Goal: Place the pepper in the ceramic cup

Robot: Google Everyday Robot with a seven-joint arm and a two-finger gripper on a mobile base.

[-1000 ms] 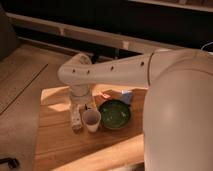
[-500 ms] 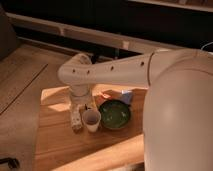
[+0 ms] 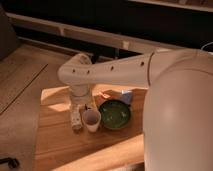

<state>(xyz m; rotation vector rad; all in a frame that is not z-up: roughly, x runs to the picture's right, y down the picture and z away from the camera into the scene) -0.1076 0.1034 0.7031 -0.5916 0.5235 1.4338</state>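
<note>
The ceramic cup (image 3: 91,120) is small and pale, and stands upright on the wooden table (image 3: 60,145), just left of the dark green bowl (image 3: 114,114). My white arm reaches in from the right and bends down at the wrist. My gripper (image 3: 84,105) hangs just above and behind the cup, mostly hidden by the wrist. The pepper is small and orange-red; it lies just behind the bowl's back-left rim.
A slender pale part of my gripper shows right beside the cup on its left. A small blue object (image 3: 127,96) lies behind the bowl. The table's left edge drops to a grey floor (image 3: 20,100). My large white body (image 3: 180,125) fills the right side.
</note>
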